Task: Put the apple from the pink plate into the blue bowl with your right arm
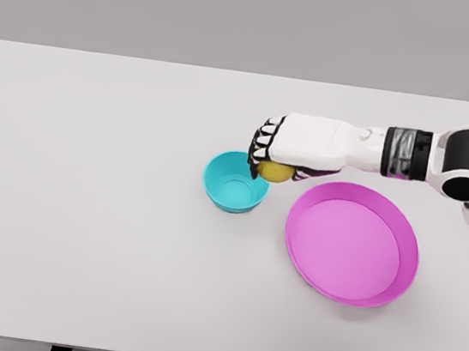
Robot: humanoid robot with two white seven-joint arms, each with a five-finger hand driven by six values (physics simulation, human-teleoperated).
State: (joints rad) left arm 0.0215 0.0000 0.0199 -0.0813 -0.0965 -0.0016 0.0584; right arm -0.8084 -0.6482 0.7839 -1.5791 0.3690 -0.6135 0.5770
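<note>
Blue bowl (235,183): upright near the middle of the white counter (83,207), nothing visible inside. Apple (276,171), yellow: gripped under the curled fingers (261,147) of the right hand (294,147), over the bowl's right rim, arm entering from the counter's right edge. Pink plate (352,243): right of the bowl, toward the right edge, bare.

White table (83,207) against a plain grey backdrop (239,12)
</note>
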